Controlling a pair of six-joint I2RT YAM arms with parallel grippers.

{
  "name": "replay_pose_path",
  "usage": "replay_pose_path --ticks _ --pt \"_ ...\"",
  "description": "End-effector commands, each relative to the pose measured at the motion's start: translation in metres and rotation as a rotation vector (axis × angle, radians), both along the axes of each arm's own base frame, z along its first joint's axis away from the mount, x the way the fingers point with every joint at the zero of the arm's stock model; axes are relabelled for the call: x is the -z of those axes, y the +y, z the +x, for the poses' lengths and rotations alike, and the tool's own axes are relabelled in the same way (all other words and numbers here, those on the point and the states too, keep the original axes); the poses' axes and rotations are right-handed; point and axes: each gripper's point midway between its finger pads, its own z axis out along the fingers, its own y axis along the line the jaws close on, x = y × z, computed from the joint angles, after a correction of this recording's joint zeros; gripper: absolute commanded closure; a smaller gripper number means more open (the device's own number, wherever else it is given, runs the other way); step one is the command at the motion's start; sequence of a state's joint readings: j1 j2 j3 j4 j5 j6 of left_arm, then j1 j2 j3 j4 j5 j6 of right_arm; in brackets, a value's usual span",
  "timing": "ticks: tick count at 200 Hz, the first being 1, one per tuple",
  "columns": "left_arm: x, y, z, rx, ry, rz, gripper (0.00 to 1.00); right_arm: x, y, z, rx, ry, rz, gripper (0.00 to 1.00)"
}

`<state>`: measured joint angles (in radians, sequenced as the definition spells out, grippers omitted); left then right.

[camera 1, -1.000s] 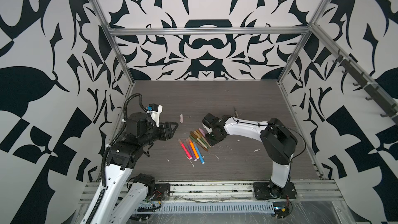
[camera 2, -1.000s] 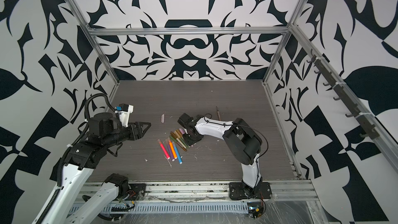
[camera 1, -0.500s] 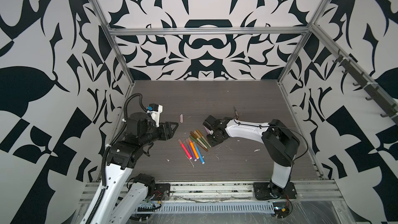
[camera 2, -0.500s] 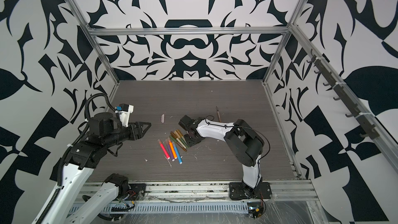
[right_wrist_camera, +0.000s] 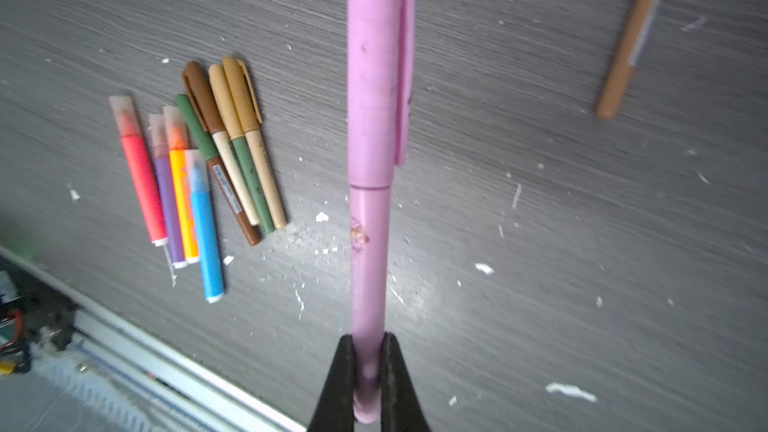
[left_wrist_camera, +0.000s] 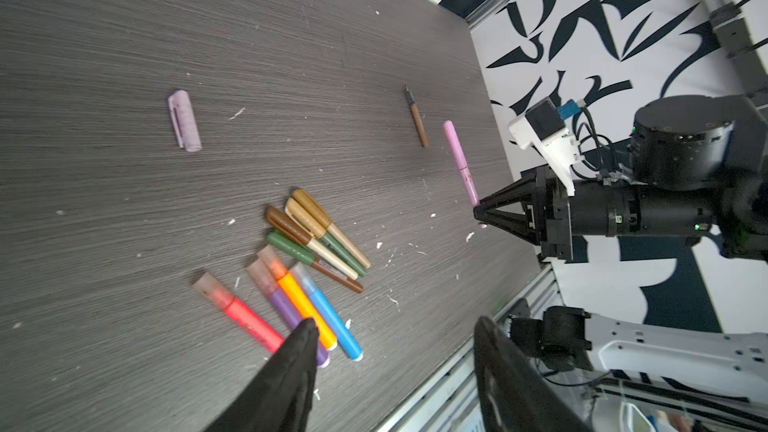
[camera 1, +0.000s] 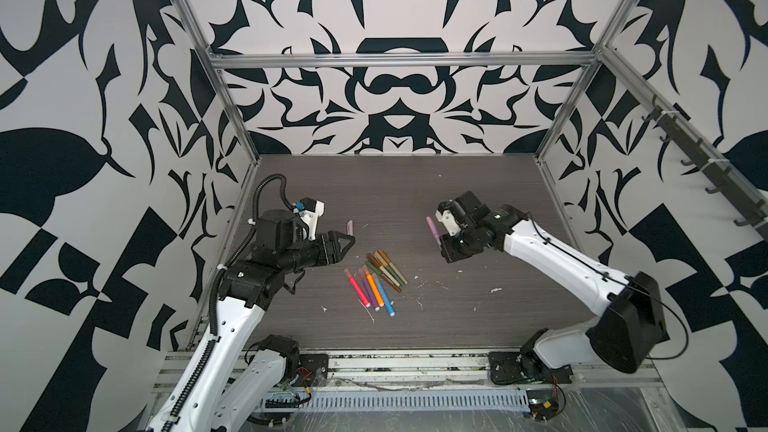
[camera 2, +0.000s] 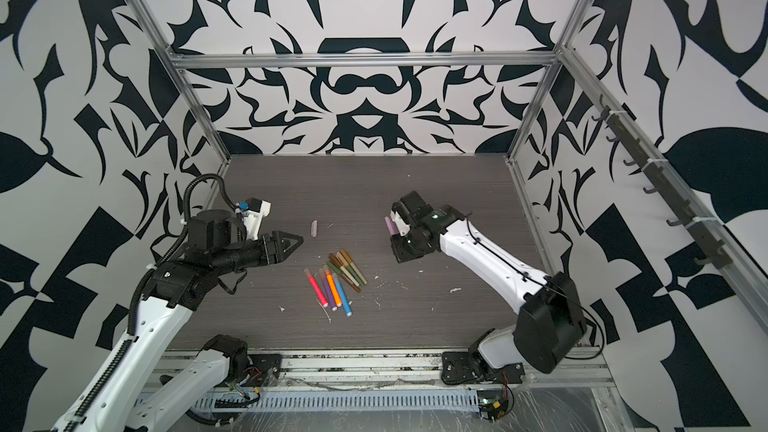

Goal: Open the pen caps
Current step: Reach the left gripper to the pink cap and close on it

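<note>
While your right gripper (right_wrist_camera: 368,344) clamps the pink pen (right_wrist_camera: 370,243) by its tail, the cap (right_wrist_camera: 374,76) points free.
Your left gripper (left_wrist_camera: 395,324) hangs open and empty, seemingly ready to pull it; the pen cluster (camera 1: 374,288) lies capped on the desk (camera 1: 457,326).

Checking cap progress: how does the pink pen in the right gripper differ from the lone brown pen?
The pink pen is clamped in the right gripper; the brown pen lies loose on the table. The pink pen wears its cap; the brown pen's tip is bare. Both are slim.
</note>
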<state>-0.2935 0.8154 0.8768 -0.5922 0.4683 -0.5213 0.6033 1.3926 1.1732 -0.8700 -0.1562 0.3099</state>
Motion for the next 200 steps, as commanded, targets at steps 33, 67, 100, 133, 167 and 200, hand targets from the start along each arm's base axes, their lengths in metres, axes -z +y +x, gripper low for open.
replay_pose_path --ticks 33,67,100,133,167,200 --pt "0.012 -0.029 0.011 -0.002 0.121 -0.176 0.35 0.018 -0.009 -0.048 0.013 0.138 0.053 1.00" --pt "0.036 -0.054 0.011 0.014 0.147 -0.138 0.33 0.034 -0.007 -0.055 0.023 0.151 0.077 1.00" --pt "0.068 -0.086 0.020 0.097 0.261 -0.174 0.34 0.045 -0.002 -0.062 0.010 0.089 0.089 1.00" --pt "0.085 -0.115 0.028 0.147 0.329 -0.143 0.36 0.052 0.008 -0.070 0.001 0.062 0.125 1.00" --pt "0.103 -0.144 0.025 0.190 0.383 -0.096 0.37 0.052 0.027 -0.072 0.006 0.059 0.207 1.00" --pt "0.113 -0.166 0.024 0.233 0.426 -0.084 0.44 0.052 0.043 -0.069 -0.005 0.037 0.220 1.00"
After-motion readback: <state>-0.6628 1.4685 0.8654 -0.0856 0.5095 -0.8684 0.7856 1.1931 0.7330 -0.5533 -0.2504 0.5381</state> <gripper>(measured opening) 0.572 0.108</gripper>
